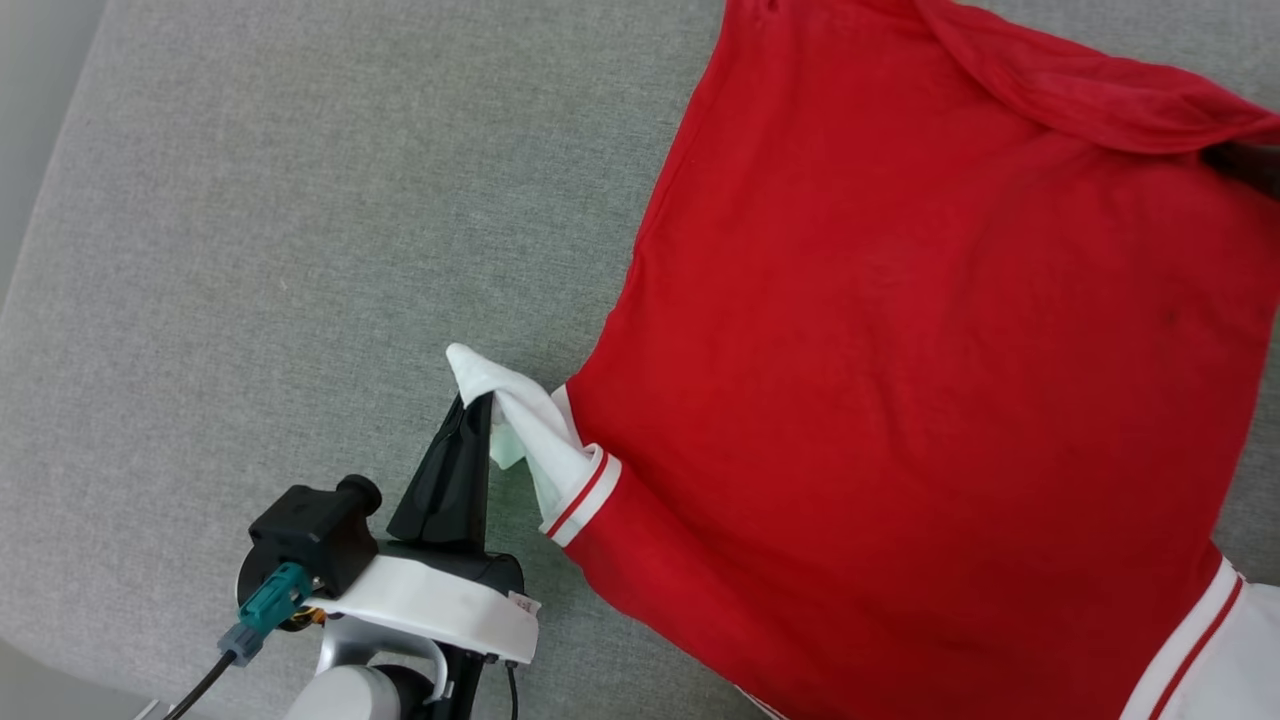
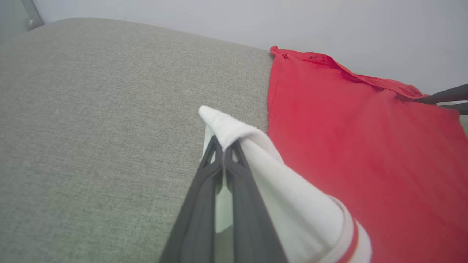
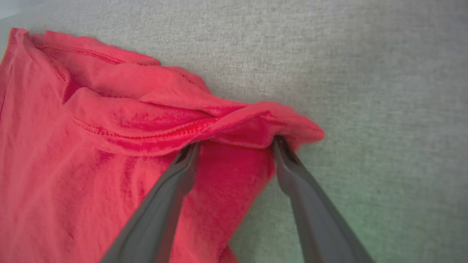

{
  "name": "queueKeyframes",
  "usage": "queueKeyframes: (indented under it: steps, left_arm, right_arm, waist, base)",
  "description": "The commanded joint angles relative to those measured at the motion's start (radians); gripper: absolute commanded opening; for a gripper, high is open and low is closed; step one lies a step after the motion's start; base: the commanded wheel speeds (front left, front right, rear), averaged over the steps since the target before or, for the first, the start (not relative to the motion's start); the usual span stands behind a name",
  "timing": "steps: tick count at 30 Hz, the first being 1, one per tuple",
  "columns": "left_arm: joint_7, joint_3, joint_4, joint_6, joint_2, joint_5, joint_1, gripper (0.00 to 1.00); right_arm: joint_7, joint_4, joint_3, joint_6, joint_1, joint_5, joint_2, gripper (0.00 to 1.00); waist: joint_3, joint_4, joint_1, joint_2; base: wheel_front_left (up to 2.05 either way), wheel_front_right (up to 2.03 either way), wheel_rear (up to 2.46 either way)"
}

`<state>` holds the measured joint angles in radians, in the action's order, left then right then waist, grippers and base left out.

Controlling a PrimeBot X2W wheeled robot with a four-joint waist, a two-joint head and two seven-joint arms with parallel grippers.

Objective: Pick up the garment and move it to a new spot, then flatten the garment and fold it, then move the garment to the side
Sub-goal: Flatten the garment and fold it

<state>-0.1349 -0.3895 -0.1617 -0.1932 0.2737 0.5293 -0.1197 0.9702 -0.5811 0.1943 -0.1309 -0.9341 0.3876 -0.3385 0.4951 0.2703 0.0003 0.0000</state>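
Note:
The garment (image 1: 930, 370) lies spread on the grey cushion (image 1: 300, 250), plain red side up, with its far hem folded over in a ridge (image 3: 157, 124). My left gripper (image 1: 480, 402) is shut on the tip of the white sleeve (image 1: 535, 440), pulling it out to the left; the pinch shows up close in the left wrist view (image 2: 223, 144). My right gripper (image 3: 236, 144) stands open at the garment's far right corner, both fingertips tucked under the folded hem. Its dark fingers (image 1: 1248, 165) also show at the right edge of the head view.
Bare grey cushion stretches left of the garment (image 2: 91, 128) and beyond its hem (image 3: 365, 73). A pale wall (image 2: 256, 18) rises behind the cushion's far edge. The second white sleeve (image 1: 1225, 650) lies at the lower right corner.

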Motion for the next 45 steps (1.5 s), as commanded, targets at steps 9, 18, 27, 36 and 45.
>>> queueKeyframes:
  steps: [9,18,27,36,45]
  left_arm:
    - [-0.013,-0.003,0.046,0.007,-0.015,0.009,-0.033,0.00]
    - [-0.004,0.008,0.091,-0.001,0.000,0.028,-0.005,0.00]
    - [0.006,0.059,0.145,-0.028,0.037,0.064,0.067,0.00]
    - [0.029,0.118,0.168,-0.058,0.087,0.104,0.149,0.00]
    - [0.051,0.143,0.181,-0.068,0.114,0.133,0.206,0.00]
  right_arm:
    - [0.094,-0.122,0.042,0.000,-0.009,-0.082,0.058,0.00]
    - [0.008,-0.012,-0.089,0.000,-0.012,-0.065,-0.014,0.00]
    - [-0.049,0.203,-0.242,0.000,0.196,0.053,-0.145,0.00]
    - [-0.030,0.439,-0.180,0.000,0.634,0.113,-0.187,0.00]
    - [0.018,0.548,-0.065,0.000,1.042,0.121,-0.038,0.00]
  waist:
    - [-0.005,0.028,-0.0003,0.0000]
    - [-0.101,-0.009,-0.0003,0.0000]
    - [-0.252,-0.128,-0.0003,0.0000]
    - [-0.357,-0.256,-0.0003,0.0000]
    - [-0.402,-0.329,-0.0003,0.0000]
  base:
    - [0.00,0.00,0.00]
    - [0.00,0.00,0.00]
    - [0.00,0.00,0.00]
    - [0.00,0.00,0.00]
    - [0.00,0.00,0.00]
